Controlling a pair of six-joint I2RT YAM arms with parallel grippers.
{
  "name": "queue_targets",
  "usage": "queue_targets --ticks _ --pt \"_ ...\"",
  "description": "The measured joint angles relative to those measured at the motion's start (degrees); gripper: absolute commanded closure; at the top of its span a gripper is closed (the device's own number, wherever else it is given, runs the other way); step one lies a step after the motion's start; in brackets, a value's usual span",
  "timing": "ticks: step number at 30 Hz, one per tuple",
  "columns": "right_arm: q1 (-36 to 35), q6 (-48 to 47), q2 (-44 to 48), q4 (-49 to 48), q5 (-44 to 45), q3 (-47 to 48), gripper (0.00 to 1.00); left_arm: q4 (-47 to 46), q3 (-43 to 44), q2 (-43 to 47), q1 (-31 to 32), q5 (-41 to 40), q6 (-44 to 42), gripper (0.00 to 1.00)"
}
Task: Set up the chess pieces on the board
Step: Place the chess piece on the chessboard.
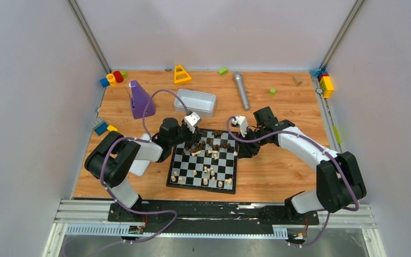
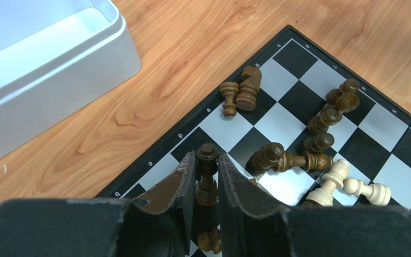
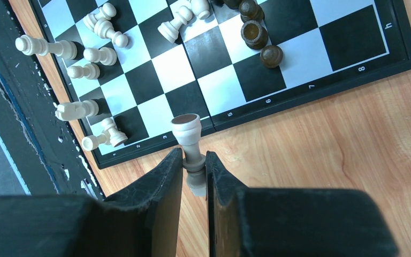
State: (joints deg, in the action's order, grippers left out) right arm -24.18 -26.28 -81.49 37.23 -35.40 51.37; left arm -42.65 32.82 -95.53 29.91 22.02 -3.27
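On the near rows of the board (image 1: 200, 188), pale chess pieces (image 1: 207, 172) lie toppled. Beyond them, the right gripper (image 3: 193, 160) pinches a pale piece (image 3: 186, 127) beside the board's edge. The left gripper (image 2: 207, 163) flanks an upright dark piece (image 2: 207, 154); grip cannot be told. Step: placing. Next: align over the square, release gently.

Coordinates 5, 6, 7, 8 and "h" on the board (image 3: 353, 72) border
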Motion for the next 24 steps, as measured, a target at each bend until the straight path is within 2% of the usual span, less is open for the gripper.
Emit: queue_targets --ticks 4,7,13,16,21,24 --pt "0.00 -0.02 -0.26 0.04 -0.02 0.00 0.99 -0.46 -1.22 0.00 0.00 0.70 0.04 0.59" --pt "0.00 -0.02 -0.46 0.04 -0.02 0.00 0.98 -0.68 -2.19 0.00 0.00 1.55 0.00 0.46" --pt "0.00 -0.02 -0.81 0.07 -0.02 0.00 0.98 -2.75 -3.87 0.20 -0.17 1.90 -0.02 0.34" --pt "0.00 -0.02 -0.83 0.07 -0.02 0.00 0.98 -3.06 -4.44 1.33 -0.79 1.88 -0.09 0.25" --pt "-0.13 0.02 -0.83 0.17 -0.11 0.00 0.98 -0.90 -4.46 8.66 -2.34 1.70 -2.29 0.10" --pt "-0.83 0.02 -0.90 0.55 -0.07 0.20 0.98 3.21 -4.33 16.00 -2.75 2.56 -5.62 0.06"
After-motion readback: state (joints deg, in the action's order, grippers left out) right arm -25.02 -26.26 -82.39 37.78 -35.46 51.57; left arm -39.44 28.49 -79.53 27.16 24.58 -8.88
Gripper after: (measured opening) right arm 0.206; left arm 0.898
